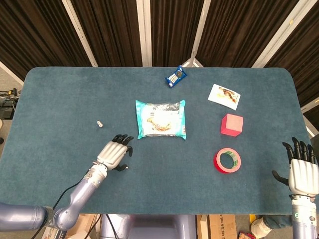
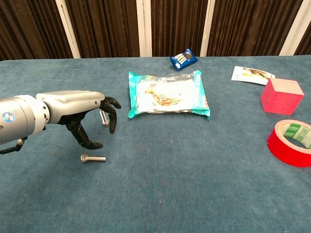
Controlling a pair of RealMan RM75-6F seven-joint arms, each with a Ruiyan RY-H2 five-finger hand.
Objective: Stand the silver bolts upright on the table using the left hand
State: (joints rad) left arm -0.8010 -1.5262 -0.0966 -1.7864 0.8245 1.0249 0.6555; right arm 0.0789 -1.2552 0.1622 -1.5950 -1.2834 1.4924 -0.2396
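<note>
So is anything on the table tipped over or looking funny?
Yes: one bolt lies flat on its side just under the left hand, while another bolt behind the fingers stands upright.

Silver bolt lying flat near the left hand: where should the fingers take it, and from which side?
Probably from above, pinching across the shank of the lying silver bolt. It lies flat with its head toward the robot's left, under the left hand.

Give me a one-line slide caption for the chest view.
Left robot hand hovers above a lying silver bolt, another bolt upright behind it.
</note>
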